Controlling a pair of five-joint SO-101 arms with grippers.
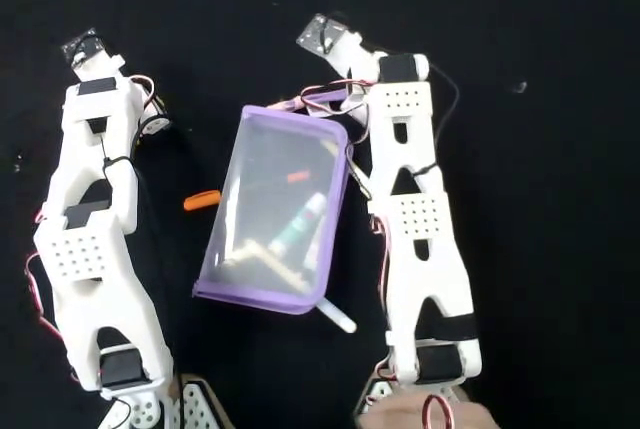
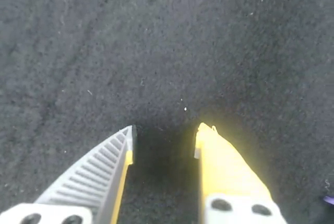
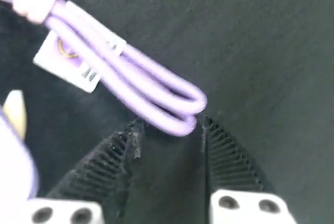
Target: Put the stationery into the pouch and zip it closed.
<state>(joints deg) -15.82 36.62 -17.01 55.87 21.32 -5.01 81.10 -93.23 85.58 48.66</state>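
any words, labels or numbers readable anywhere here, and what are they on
No text in these pictures can be read.
On the white tag of the purple pull cord: dark marks, too blurred to read.
On the tube inside the pouch: any print is too small to read.

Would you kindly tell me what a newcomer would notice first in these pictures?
The translucent purple pouch lies mid-table between the arms, stationery inside, a white pen poking out at one corner. An orange item lies beside it, and the right pincer sits open at the pouch's purple cord loop.
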